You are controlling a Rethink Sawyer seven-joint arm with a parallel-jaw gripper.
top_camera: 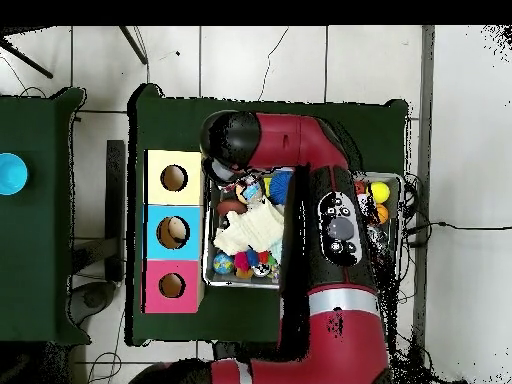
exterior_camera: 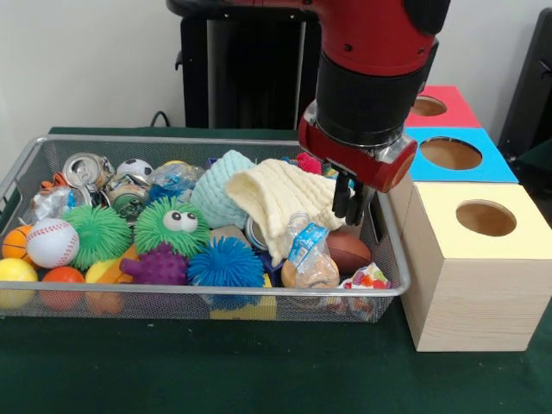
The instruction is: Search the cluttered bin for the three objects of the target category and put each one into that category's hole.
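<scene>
the gripper (exterior_camera: 354, 203) hangs low over the bin's (exterior_camera: 216, 142) right end, the end nearest the three boxes. its dark fingers stand close together beside the cream knitted cloth (exterior_camera: 280, 198), with nothing seen between them; whether they are fully closed i cannot tell. the cloth lies draped over the clutter, hiding items beneath it. a brown football (exterior_camera: 349, 252) and a plastic bottle (exterior_camera: 306, 254) lie just below the fingers, the bottle to the left of the football. the target category is not evident. the yellow-topped box (exterior_camera: 474, 259) stands just beside the bin, blue (exterior_camera: 457, 155) and red (exterior_camera: 440, 105) behind, all holes empty.
</scene>
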